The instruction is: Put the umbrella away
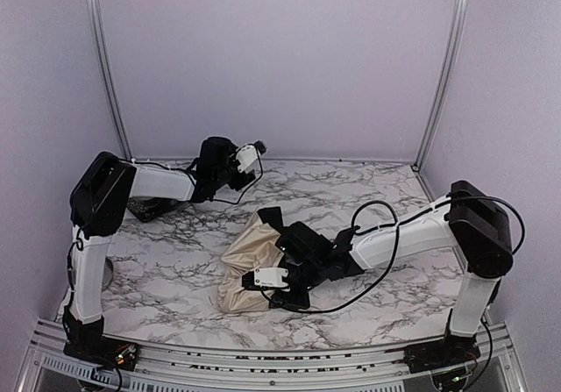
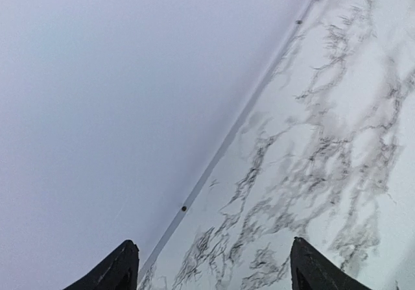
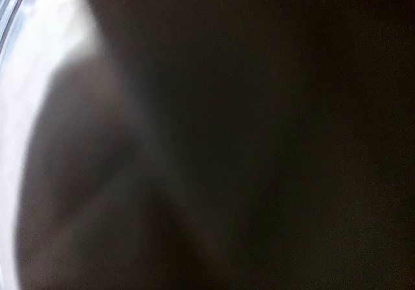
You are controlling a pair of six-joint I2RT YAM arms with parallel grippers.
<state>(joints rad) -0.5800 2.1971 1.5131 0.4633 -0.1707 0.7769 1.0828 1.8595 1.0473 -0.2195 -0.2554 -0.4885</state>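
Observation:
The umbrella [image 1: 238, 269] lies as a crumpled heap of cream-beige fabric on the marble table, left of centre; its shaft and handle are hidden. My right gripper [image 1: 273, 302] lies low across the heap's near end, and fabric and the arm hide its jaws. The right wrist view is almost wholly dark, pressed close against something. My left arm [image 1: 162, 181] reaches to the back wall, well away from the umbrella. In the left wrist view the left gripper [image 2: 214, 264] is open, its fingertips [image 2: 123, 264] wide apart over bare marble.
The back wall meets the table along a metal strip [image 2: 214, 167] just ahead of the left gripper. A dark object [image 1: 151, 208] lies under the left arm. A small grey metal thing [image 1: 110, 274] shows beside the left arm's upright. Cables [image 1: 386, 234] loop off the right arm.

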